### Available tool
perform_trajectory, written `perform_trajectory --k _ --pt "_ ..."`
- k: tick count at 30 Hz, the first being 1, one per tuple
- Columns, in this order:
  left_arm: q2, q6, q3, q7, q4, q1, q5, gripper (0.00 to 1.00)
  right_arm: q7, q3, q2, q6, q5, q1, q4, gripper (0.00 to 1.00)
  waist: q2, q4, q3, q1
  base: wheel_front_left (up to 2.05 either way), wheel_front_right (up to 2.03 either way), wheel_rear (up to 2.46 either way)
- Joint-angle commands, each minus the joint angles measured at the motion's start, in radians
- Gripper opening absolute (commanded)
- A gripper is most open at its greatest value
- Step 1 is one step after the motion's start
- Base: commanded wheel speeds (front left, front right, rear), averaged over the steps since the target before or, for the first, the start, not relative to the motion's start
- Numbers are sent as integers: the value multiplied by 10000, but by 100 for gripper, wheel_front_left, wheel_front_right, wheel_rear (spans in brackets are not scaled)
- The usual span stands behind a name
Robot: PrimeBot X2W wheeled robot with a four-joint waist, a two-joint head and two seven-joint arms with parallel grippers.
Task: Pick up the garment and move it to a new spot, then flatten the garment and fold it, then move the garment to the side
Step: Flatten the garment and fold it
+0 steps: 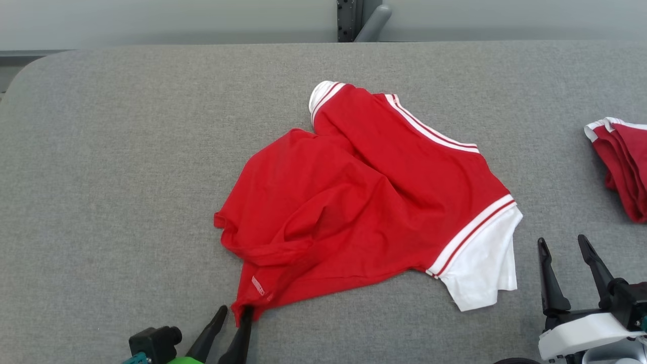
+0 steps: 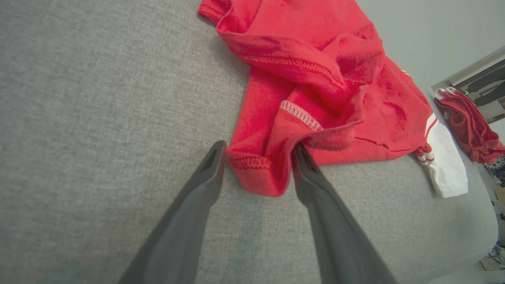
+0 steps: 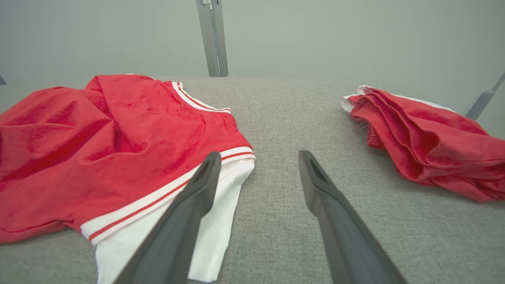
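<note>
Head view shows the garment [image 1: 364, 202] rumpled in the middle of the tabletop [image 1: 126, 151], left claw [image 1: 235, 310] parted around its hem corner and right claw [image 1: 562, 240] wide beside the white sleeve [image 1: 480, 268]; flattening looks next, calling for fresh grips to pull it smooth.

The shirt [image 1: 374, 202] is red, its sleeve ends [image 1: 480, 273] white (banded with red-and-white stripes); the table [image 1: 126, 151] is grey; the other garment [image 1: 627, 167] is red too.
</note>
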Motion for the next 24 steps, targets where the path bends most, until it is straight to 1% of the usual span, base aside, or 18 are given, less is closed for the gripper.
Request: perform_trajectory --k 1,5,7,17,21,24 --pt "-124 -115 228 -20 120 223 129 100 -3 -37 -80 -4 -65 110 -10 100 0 157 -163 0 0 0 0" --pt "-630 -541 1231 -21 499 734 502 100 -3 -20 -81 -4 -42 272 34 100 0 216 -353 0 0 0 0" --pt "-693 -686 1608 -11 698 949 767 100 -3 14 -74 -4 -31 295 59 100 0 207 -448 0 0 0 0" --pt "-1241 -888 3304 -12 1168 1852 1950 100 -3 35 155 -4 3 657 140 100 0 -96 -1090 0 0 0 0" --pt "-1558 -929 4055 -14 690 2082 2646 100 -3 -55 258 -4 -64 778 10 100 0 -222 -1253 0 0 0 0" --pt "-1795 -955 4533 -13 72 2294 3530 100 -3 -136 317 -4 -67 881 -61 100 0 -288 -1325 0 0 0 0"
